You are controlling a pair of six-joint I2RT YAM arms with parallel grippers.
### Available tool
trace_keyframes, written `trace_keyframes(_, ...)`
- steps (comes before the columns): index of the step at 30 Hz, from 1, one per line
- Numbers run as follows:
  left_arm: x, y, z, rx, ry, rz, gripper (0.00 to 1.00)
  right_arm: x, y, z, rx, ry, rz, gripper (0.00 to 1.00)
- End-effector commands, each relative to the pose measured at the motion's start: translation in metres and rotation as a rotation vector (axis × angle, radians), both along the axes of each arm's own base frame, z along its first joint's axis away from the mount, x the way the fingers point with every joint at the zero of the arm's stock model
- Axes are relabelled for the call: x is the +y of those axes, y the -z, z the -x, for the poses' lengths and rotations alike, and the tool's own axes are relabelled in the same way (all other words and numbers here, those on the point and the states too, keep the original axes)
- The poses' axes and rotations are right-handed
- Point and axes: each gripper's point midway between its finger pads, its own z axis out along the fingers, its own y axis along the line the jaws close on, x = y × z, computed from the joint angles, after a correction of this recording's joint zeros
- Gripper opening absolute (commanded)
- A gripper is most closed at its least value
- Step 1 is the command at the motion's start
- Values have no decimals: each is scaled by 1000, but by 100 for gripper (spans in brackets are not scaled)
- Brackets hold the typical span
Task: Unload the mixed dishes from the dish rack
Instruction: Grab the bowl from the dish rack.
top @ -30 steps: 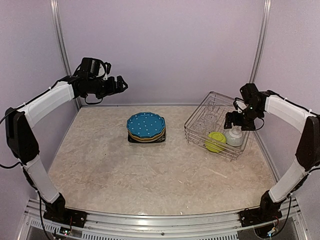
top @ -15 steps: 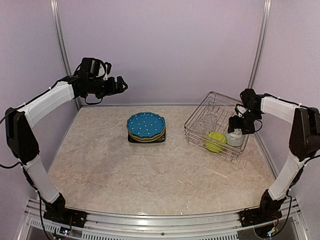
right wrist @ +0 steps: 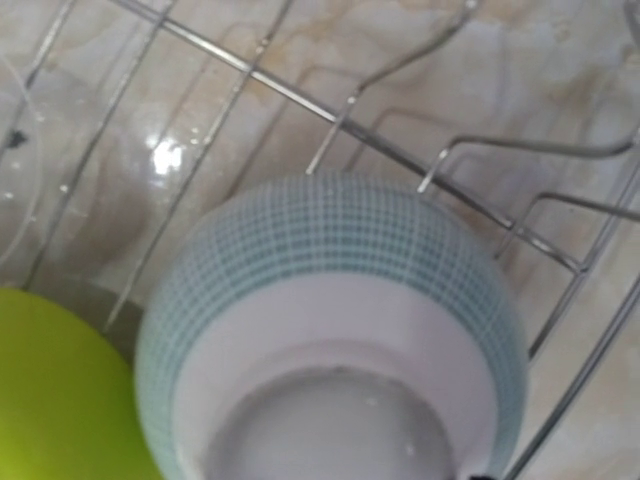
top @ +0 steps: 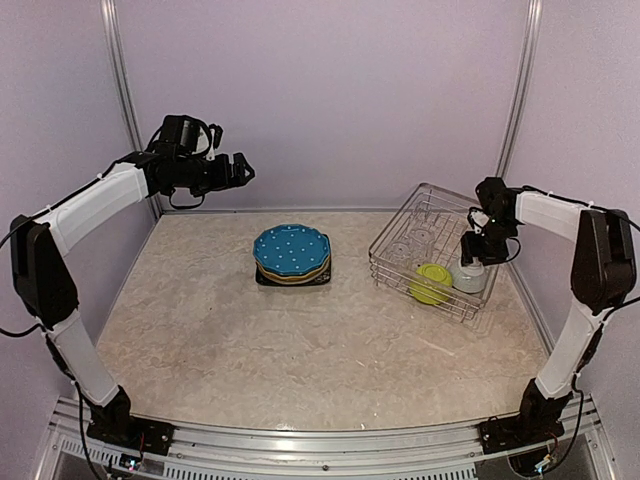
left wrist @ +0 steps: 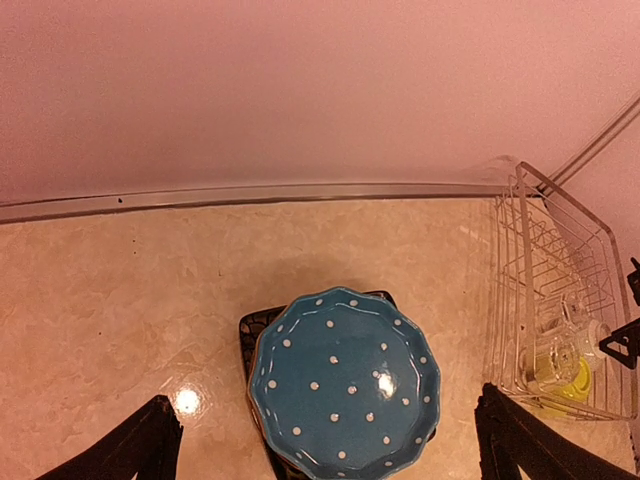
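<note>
The dish rack (top: 430,245) stands at the back right and shows in the left wrist view (left wrist: 560,270). It holds a lime-green bowl (top: 432,284), an upturned pale grey-green bowl (top: 467,277) and clear glasses (top: 412,240). My right gripper (top: 473,250) hangs right over the pale bowl (right wrist: 330,340), which fills its wrist view; its fingers are hidden there. The blue white-dotted plate (top: 291,249) tops a stack on the black square plate (left wrist: 255,325) at mid-table. My left gripper (top: 235,170) is open and empty, high at the back left, looking down on the blue plate (left wrist: 343,380).
The lime bowl (right wrist: 55,400) touches the pale bowl's left side. Rack wires (right wrist: 350,110) run just behind the pale bowl, and a glass (right wrist: 12,190) sits at the left. Enclosure walls stand close behind and right of the rack.
My right gripper has moved in and down over the pale bowl in the rack. The left arm and the plate stack have not moved.
</note>
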Motion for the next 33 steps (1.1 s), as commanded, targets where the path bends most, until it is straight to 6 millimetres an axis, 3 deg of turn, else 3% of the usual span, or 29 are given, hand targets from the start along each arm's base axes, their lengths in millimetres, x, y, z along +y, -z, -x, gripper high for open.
trace_keyframes(1,8,-10,1,-35,-10,-15,99,-12,4,-1,20,-3,55,58)
trace_keyframes(17,9,-5,1,-19,-15,-12,99,-15,15,-3,42,-32,89,55)
trace_keyframes(28,9,-5,1,-19,-16,-10,99,-13,-3,-14,0,-44,83,39)
trace_keyframes(33,8,-7,0,-23,-13,-6,99,-11,-23,-19,-40,-43,70,34)
